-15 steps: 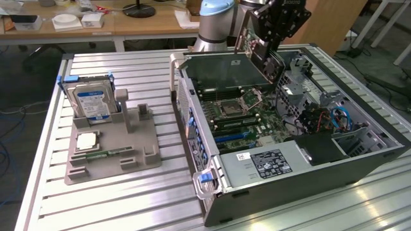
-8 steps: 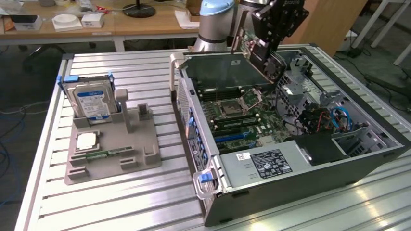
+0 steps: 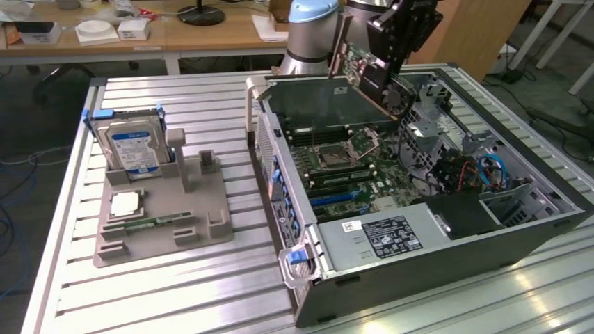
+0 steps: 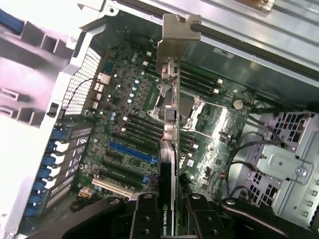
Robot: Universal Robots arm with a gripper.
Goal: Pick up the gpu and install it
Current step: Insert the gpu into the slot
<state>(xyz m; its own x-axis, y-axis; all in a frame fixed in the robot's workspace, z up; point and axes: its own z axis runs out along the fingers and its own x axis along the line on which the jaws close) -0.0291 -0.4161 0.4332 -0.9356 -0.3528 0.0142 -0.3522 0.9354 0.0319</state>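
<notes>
Arm (image 3: 311,35) poised over open computer case (image 3: 418,257), jaws pinching gpu (image 4: 172,99) edge-on above motherboard (image 4: 129,124)

gpu (image 3: 355,64) over case (image 3: 418,273) (tilted); hard drive (image 3: 135,145) in stand (image 3: 172,233), exterior view's left.

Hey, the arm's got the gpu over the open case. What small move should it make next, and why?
Probably shift the gpu sideways toward the blue slot before lowering it. The gripper is shut on the card, which hangs clear above the motherboard and appears to sit over the CPU socket rather than the slot.
</notes>
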